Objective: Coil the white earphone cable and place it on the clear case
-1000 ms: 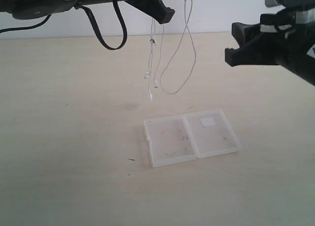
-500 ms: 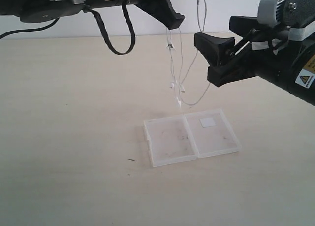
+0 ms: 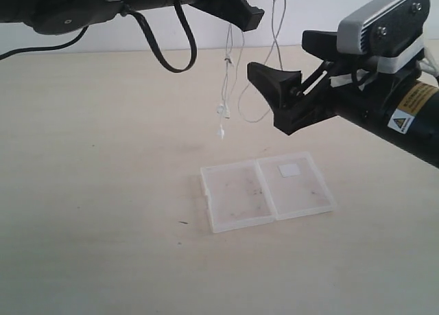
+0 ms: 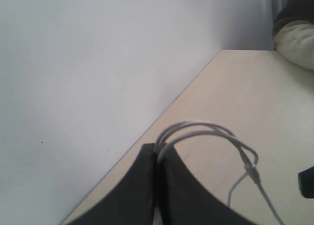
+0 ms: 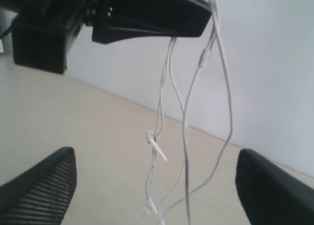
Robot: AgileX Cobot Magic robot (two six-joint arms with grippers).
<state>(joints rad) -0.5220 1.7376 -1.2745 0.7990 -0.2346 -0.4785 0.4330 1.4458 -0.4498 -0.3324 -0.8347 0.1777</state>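
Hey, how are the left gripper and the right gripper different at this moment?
The left gripper is shut on the white earphone cable, which dangles from it; the right gripper is open and holds nothing. The left gripper's fingers are pressed together, while the right gripper's fingers spread wide, facing the hanging cable. Both have black fingers and are raised above the clear case.

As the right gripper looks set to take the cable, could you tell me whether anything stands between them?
Nothing visible does: the cable hangs free from the left gripper, in open air before the open right gripper.
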